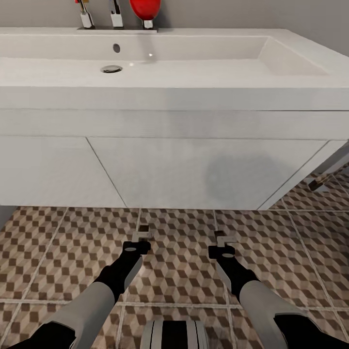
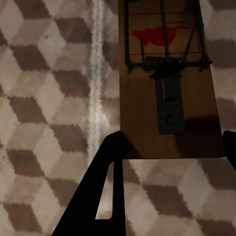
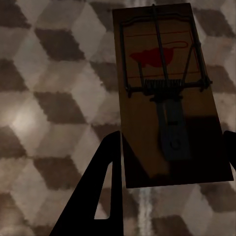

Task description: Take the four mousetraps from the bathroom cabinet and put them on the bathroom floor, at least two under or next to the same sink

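Left hand [image 1: 141, 236] and right hand [image 1: 224, 239] each clamp a mousetrap [image 2: 167, 78] (second [image 3: 167, 93]) above the bathroom floor [image 1: 63, 242], near the sink [image 1: 194, 92].

We see a white sink [image 1: 194, 63] over a white vanity [image 1: 194, 169], with a red object [image 1: 145, 9] at its far edge. The bathroom floor [image 1: 179, 271] carries a brown, beige and white cube pattern with pale grout. Each mousetrap [image 2: 167, 93] [image 3: 167, 98] is tan-brown wood with a red mark and dark wire. Our arms are black and pale grey.
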Tool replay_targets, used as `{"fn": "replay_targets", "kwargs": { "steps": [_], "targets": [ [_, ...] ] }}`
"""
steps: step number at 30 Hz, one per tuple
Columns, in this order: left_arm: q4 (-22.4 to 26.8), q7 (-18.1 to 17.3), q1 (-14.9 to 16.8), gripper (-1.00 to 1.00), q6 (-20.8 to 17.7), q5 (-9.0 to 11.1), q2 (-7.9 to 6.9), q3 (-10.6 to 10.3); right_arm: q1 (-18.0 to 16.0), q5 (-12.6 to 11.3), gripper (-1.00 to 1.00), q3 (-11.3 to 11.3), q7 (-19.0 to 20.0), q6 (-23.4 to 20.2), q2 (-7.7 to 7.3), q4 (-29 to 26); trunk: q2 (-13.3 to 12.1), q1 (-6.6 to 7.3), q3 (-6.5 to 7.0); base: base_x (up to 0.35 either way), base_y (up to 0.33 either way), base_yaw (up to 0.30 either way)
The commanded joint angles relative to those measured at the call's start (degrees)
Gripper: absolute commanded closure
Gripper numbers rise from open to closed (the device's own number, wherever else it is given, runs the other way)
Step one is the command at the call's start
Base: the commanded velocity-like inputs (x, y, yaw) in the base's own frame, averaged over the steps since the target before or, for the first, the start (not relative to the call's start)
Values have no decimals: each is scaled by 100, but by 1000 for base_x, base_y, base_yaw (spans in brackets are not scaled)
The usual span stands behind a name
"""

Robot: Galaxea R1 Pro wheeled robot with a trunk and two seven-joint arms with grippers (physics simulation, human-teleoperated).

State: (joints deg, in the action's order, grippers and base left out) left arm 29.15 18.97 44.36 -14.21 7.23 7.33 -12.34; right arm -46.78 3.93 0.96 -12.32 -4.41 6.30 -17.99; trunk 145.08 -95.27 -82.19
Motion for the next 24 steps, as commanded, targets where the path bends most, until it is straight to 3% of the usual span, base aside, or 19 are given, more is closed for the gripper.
{"fn": "replay_targets", "kwargs": {
  "steps": [1, 12, 24],
  "targets": [
    [12, 63, 2, 100, -29, 53, -8, -49, -1, 38, 100, 9, -16, -44, 3, -12, 1, 1, -4, 0, 0, 0],
    [29, 63, 2, 100, -29, 42, -10, -50, 0, 38, 100, 9, -16, -48, 3, -12, 1, 1, -4, 0, 0, 0],
    [29, 58, 2, 100, -29, 59, -13, -50, 1, 38, 100, 9, -16, -45, 3, -12, 17, -30, -270, 0, 0, 0]
  ]
}}
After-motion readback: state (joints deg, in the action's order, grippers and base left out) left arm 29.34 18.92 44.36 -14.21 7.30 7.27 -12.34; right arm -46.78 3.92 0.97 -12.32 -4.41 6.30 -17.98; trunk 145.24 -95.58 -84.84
